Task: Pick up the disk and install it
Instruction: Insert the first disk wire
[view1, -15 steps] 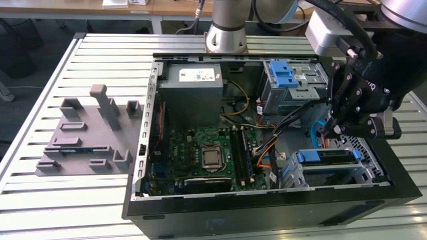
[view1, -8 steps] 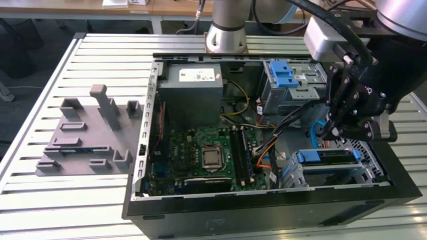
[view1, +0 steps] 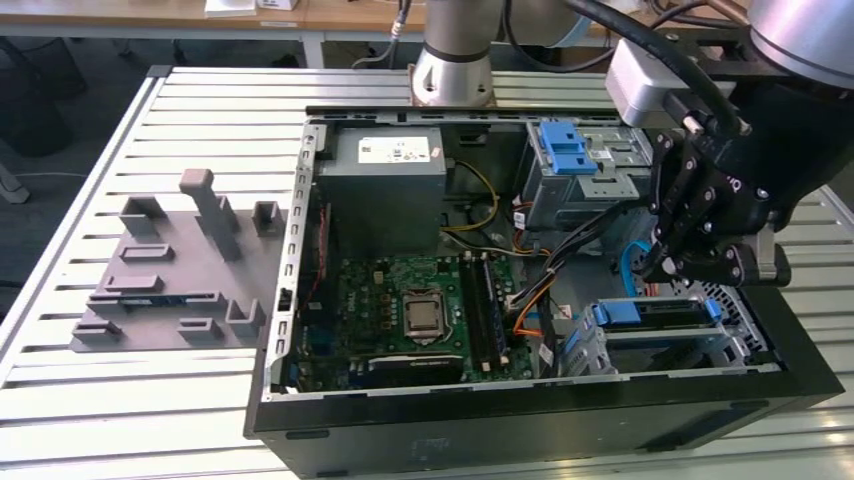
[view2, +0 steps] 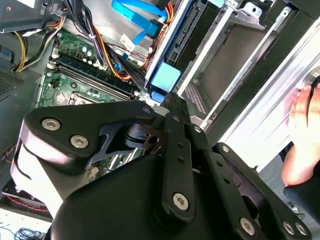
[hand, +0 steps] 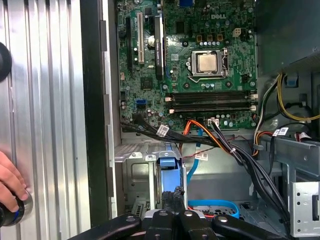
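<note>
One disk (view1: 661, 318) lies in the case's (view1: 534, 425) lower bay (view1: 727, 345) just below the end effector (view1: 694, 272), pinched narrow and empty; seating it well likely needs a square push on its blue frame (view1: 617, 312).

Print illegible: white sticker (view1: 396, 151) on power supply (view1: 380, 205), tags (hand: 162, 131) on cables (hand: 140, 127)

1. Gripper (view1: 683, 262) is down over the computer case (view1: 534, 425), and its black body blocks the corner behind it.
2. The disk (view1: 654, 313) shows just a blue carrier edge in its bay, label hidden.
3. A hand (hand: 11, 186) is sliced off by the picture's edge in the first wrist view.
4. The motherboard (view2: 75, 75) is largely covered by gripper housing in the second wrist view.
5. The arm (view1: 454, 50) runs off the exterior view's top edge.
</note>
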